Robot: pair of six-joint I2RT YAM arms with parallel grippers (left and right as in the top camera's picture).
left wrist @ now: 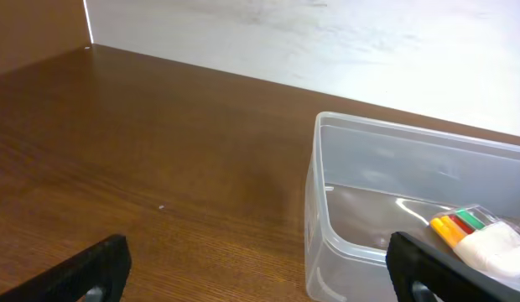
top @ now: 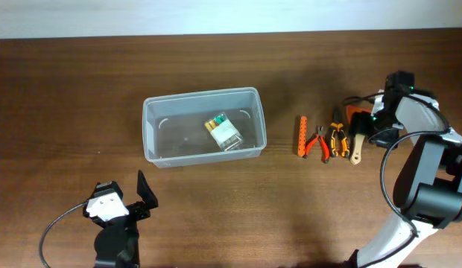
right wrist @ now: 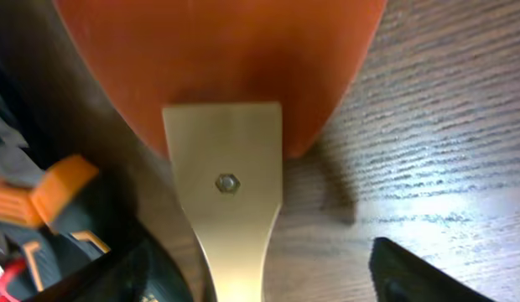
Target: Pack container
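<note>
The clear plastic container (top: 160, 125) stands left of the table's middle, with a small clear box of coloured bits (top: 223, 130) inside it. It also shows at the right of the left wrist view (left wrist: 361, 201). My left gripper (top: 141, 197) is open and empty near the front edge, short of the container; its fingers show in the left wrist view (left wrist: 260, 273). My right gripper (top: 363, 130) is open and low over a scraper (top: 357, 152) with an orange blade (right wrist: 218, 59) and a tan handle (right wrist: 231, 210). Its fingers (right wrist: 268, 281) straddle the handle without closing on it.
Hand tools lie in a row right of the container: an orange strip (top: 301, 136), red pliers (top: 315, 144) and orange-and-black pliers (top: 336, 140), which also show beside the scraper in the right wrist view (right wrist: 50, 201). A pale wall runs along the table's far edge (top: 216, 15).
</note>
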